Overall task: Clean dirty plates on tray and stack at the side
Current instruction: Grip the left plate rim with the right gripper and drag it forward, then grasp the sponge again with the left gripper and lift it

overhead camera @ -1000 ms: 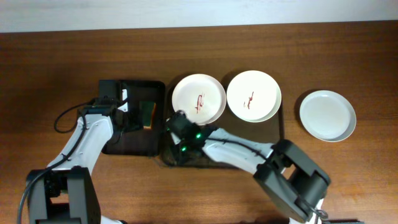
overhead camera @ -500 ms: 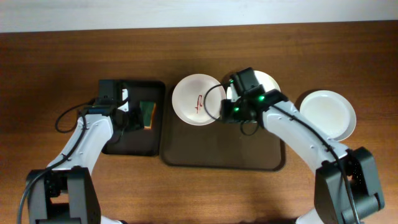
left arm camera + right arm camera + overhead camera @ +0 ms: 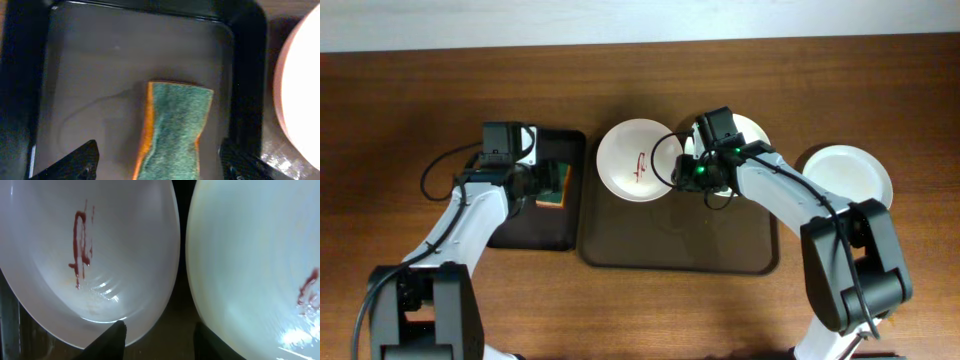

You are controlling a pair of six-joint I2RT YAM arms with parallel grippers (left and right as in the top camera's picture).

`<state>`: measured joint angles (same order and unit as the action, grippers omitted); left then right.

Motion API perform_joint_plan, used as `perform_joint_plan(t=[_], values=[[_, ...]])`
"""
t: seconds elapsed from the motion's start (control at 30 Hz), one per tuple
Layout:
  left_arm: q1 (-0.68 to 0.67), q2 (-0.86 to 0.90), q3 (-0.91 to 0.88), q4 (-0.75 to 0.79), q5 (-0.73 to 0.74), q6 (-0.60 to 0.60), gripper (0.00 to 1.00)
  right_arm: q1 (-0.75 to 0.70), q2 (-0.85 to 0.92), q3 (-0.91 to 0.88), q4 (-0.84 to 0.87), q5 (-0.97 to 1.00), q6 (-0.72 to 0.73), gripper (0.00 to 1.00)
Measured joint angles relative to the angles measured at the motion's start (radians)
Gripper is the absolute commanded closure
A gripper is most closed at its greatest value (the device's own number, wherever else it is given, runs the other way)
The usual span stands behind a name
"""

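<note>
Since half a second ago the left hand [image 3: 157, 165] has slid over the sponge [image 3: 175, 127]. The right arm has drawn its elbow in toward the tray [image 3: 680, 245], while its hand [image 3: 160, 340] has kept its spot between the two dirty plates. The left arm reaches from the tabletop's [image 3: 410, 80] near edge up to the small tray [image 3: 515, 228] just left of the tray, wrist bent downward. Its fingers [image 3: 70, 162] are spread wide, one on each side of the sponge and clear of it, so the hand is released. The sponge lies flat, green side up, in the half of the small tray nearest the tray. The right arm bends over the tray's far right part, with the hand pointing down at the gap where the left plate [image 3: 115, 245] and right plate [image 3: 250, 255] nearly meet. Its fingers [image 3: 114, 336] are parted, one over each plate's rim, gripping nothing. Both plates sit at the tray's far edge, each streaked with red. A clean plate [image 3: 848, 185] rests on the tabletop right of the tray.
</note>
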<state>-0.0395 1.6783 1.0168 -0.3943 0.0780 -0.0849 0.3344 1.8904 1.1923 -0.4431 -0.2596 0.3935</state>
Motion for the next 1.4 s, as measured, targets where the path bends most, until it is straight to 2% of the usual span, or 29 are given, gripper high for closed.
perform_joint_plan(t=[0.07, 0.3, 0.43, 0.67, 0.7, 0.83, 1.1, 1.13, 1.2, 1.27, 1.3, 1.37, 1.4], values=[[-0.008, 0.000, 0.000, 0.001, 0.002, 0.006, 0.23, 0.000, 0.011, 0.000, 0.011, -0.002, 0.000, 0.57], [-0.010, 0.046, 0.000, 0.002, 0.002, 0.011, 0.23, 0.000, 0.067, 0.000, 0.037, -0.004, 0.021, 0.86], [-0.010, 0.055, 0.000, -0.003, 0.002, 0.013, 0.23, 0.000, 0.067, 0.000, 0.041, -0.005, 0.032, 0.95], [-0.010, 0.055, 0.000, -0.005, 0.002, 0.014, 0.22, 0.000, 0.066, 0.003, -0.047, -0.027, 0.029, 0.96], [-0.010, 0.055, 0.000, -0.004, 0.002, 0.014, 0.23, 0.000, 0.064, 0.011, -0.124, -0.041, 0.029, 0.96], [-0.012, 0.055, 0.000, -0.005, 0.002, 0.014, 0.25, 0.000, 0.056, 0.013, -0.209, -0.052, 0.020, 0.96], [-0.042, 0.114, 0.000, 0.031, 0.005, 0.014, 0.27, 0.000, 0.055, 0.013, -0.220, -0.056, 0.014, 0.96], [-0.048, 0.127, -0.001, 0.042, 0.005, 0.014, 0.29, 0.000, 0.055, 0.013, -0.220, -0.056, 0.013, 0.96], [-0.056, 0.140, -0.002, 0.066, 0.006, 0.014, 0.41, 0.000, 0.055, 0.013, -0.220, -0.056, 0.013, 0.96], [-0.061, 0.145, -0.003, 0.101, 0.008, 0.014, 0.61, 0.000, 0.055, 0.013, -0.220, -0.056, 0.014, 0.96], [-0.060, 0.145, -0.003, 0.113, 0.008, 0.016, 0.68, 0.000, 0.055, 0.013, -0.220, -0.056, 0.013, 0.96], [-0.060, 0.145, -0.003, 0.123, 0.012, 0.023, 0.98, 0.000, 0.055, 0.013, -0.220, -0.056, 0.013, 0.96], [-0.060, 0.145, -0.003, 0.122, 0.012, 0.018, 1.00, 0.000, 0.055, 0.013, -0.220, -0.056, 0.013, 0.96]])
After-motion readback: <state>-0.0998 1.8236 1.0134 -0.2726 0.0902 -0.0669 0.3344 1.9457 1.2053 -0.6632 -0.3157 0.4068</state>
